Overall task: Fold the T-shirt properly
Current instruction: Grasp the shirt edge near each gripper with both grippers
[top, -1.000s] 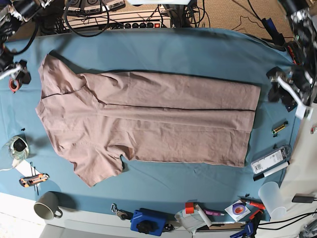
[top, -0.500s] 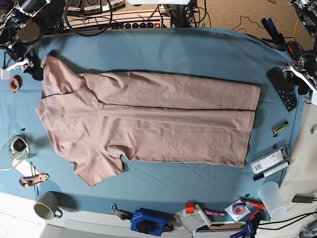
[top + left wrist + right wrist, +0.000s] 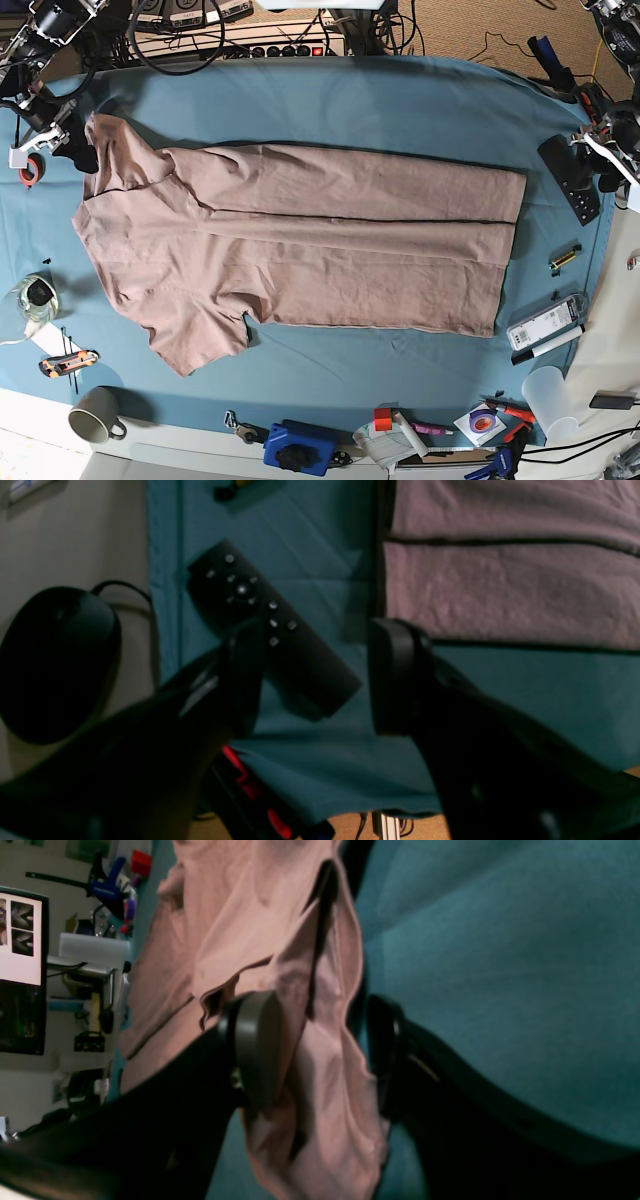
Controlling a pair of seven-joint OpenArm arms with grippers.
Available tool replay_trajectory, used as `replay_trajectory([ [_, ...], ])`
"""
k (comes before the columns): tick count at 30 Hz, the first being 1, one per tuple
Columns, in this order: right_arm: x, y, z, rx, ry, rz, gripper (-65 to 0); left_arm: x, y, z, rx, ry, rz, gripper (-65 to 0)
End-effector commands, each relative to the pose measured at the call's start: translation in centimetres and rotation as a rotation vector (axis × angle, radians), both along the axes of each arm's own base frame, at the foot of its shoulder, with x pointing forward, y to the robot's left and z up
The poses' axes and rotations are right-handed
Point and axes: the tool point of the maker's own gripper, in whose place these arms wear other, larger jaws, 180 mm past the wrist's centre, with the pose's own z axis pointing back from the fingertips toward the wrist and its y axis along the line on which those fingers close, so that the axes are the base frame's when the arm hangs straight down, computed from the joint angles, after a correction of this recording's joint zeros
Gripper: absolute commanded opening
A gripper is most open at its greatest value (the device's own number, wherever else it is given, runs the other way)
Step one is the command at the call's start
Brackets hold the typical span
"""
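The pink-beige T-shirt [image 3: 300, 240] lies flat and lengthwise on the blue-teal table cloth [image 3: 350, 100], with its neck end at the left and its hem at the right. My right gripper [image 3: 82, 155] is at the shirt's far left upper corner. In the right wrist view its jaws [image 3: 320, 1055] stand open astride a raised, wrinkled fold of the T-shirt [image 3: 250, 940]. My left gripper [image 3: 606, 165] hovers off the hem end, open [image 3: 320, 680], with only a black remote [image 3: 270, 625] below it. The T-shirt hem [image 3: 500, 590] lies to one side.
The remote [image 3: 570, 180] lies at the cloth's right edge. A red tape roll [image 3: 28, 170] sits by the right gripper. A mug [image 3: 95, 415], a box cutter [image 3: 68, 363], a blue device [image 3: 300, 447] and a plastic cup [image 3: 555, 400] line the front. A power strip [image 3: 270, 45] is at the back.
My right gripper has swung from the table's left edge onto the shirt's upper left corner. My left gripper rose slightly toward the far right earlier and has since held still.
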Motion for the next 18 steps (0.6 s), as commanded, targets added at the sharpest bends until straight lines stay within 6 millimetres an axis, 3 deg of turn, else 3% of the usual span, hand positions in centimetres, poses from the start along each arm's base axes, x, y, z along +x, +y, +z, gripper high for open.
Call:
replay_trajectory([
  [1,-0.4,1.1,-0.3,0.056,0.020,0.020,-36.2,0.6,0.1,1.3,0.010,-0.052,-0.010,-31.7],
  [5,0.2,1.0,1.6,0.126,-0.085,-0.021,-36.2,0.6,-0.2,1.1,-0.003,-0.051,-0.006,-31.7],
  [10,0.5,1.1,1.7,0.125,-0.090,-0.018,-36.2,0.7,-0.2,1.3,-0.004,-0.066,-0.005,-31.7],
  [18,-2.3,2.3,-3.5,0.010,0.163,0.064,-36.2,1.0,-0.2,1.5,-0.005,-0.086,-0.001,-31.7],
])
